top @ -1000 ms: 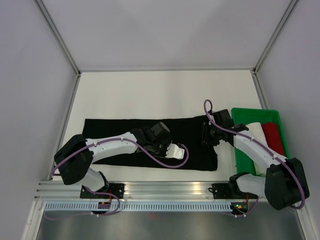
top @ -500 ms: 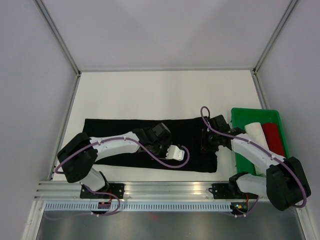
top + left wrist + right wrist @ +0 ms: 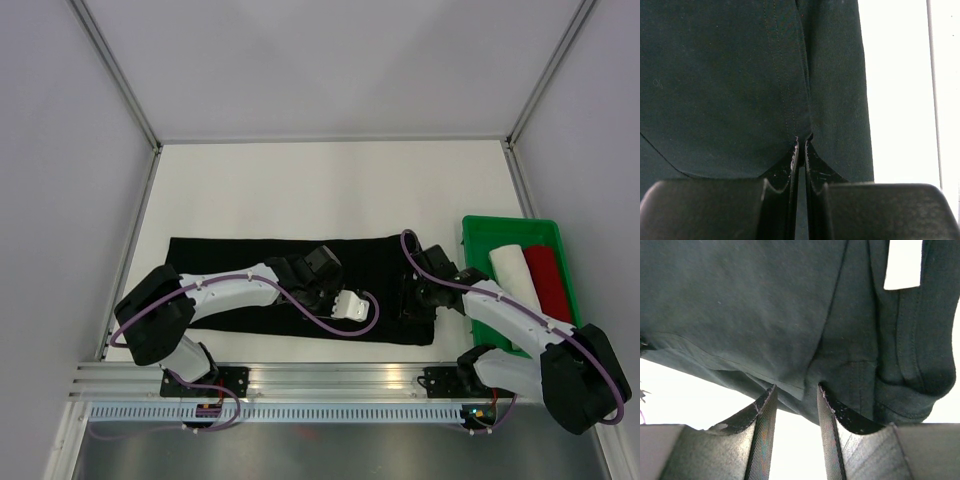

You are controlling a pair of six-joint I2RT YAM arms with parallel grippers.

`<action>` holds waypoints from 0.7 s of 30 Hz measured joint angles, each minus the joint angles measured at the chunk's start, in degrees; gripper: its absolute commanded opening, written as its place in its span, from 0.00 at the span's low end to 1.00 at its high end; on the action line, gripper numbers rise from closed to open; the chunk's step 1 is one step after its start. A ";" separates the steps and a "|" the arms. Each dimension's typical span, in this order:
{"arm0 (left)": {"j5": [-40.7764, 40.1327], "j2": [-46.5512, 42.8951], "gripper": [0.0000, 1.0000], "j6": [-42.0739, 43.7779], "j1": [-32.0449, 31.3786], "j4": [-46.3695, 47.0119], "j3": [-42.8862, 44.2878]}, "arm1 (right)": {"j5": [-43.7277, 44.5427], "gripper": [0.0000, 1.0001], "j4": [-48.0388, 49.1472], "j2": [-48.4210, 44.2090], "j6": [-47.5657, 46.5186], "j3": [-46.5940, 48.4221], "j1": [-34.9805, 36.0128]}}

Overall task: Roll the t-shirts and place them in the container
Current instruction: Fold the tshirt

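A black t-shirt [image 3: 230, 265] lies folded into a long strip across the near part of the table. My left gripper [image 3: 322, 292] is over the strip's right half. In the left wrist view its jaws [image 3: 801, 144] are pressed together on a pinched fold of the black cloth [image 3: 730, 85]. My right gripper [image 3: 410, 300] is at the strip's right end near its front edge. In the right wrist view it [image 3: 795, 389] is open, with the shirt's edge [image 3: 740, 315] at its tips. The white neck label [image 3: 902, 265] shows at the upper right.
A green bin [image 3: 510, 221] stands at the right edge of the table and holds a white cloth roll [image 3: 512, 270] and a red cloth roll [image 3: 548, 280]. White walls with metal posts enclose the table. An aluminium rail runs along the near edge.
My right gripper has moved toward the near edge along the shirt's right end. My left gripper has shifted only slightly.
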 measured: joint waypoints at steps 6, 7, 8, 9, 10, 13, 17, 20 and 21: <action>0.00 0.00 0.11 0.00 0.00 0.04 0.00 | -0.37 0.42 3.67 1.51 1.66 -1.11 0.26; 0.00 0.00 0.11 0.00 0.00 0.04 0.00 | -0.39 0.40 4.61 1.97 1.84 -1.84 0.26; 0.02 0.00 0.11 0.00 0.00 0.04 0.00 | -0.48 0.38 5.38 2.45 2.27 -2.51 0.26; 0.00 0.00 0.11 0.00 0.00 0.04 0.00 | -0.94 0.26 5.90 2.67 2.69 -2.71 0.20; 0.00 0.00 0.11 0.00 0.00 0.04 0.00 | -1.03 0.18 6.38 2.78 2.67 -2.80 0.22; 0.00 0.00 0.11 0.00 0.00 0.04 0.00 | -0.33 0.00 7.04 3.21 3.21 -3.10 0.39; 0.04 0.00 0.10 0.00 0.00 0.04 0.00 | 1.25 0.00 5.73 1.07 3.72 -3.08 0.48; 0.07 0.00 0.10 0.00 0.00 0.07 0.00 | 1.46 0.00 4.74 0.28 3.69 -3.08 0.50; 0.07 0.00 0.10 0.02 0.00 0.09 0.00 | 1.44 0.00 4.22 0.28 3.67 -3.08 0.52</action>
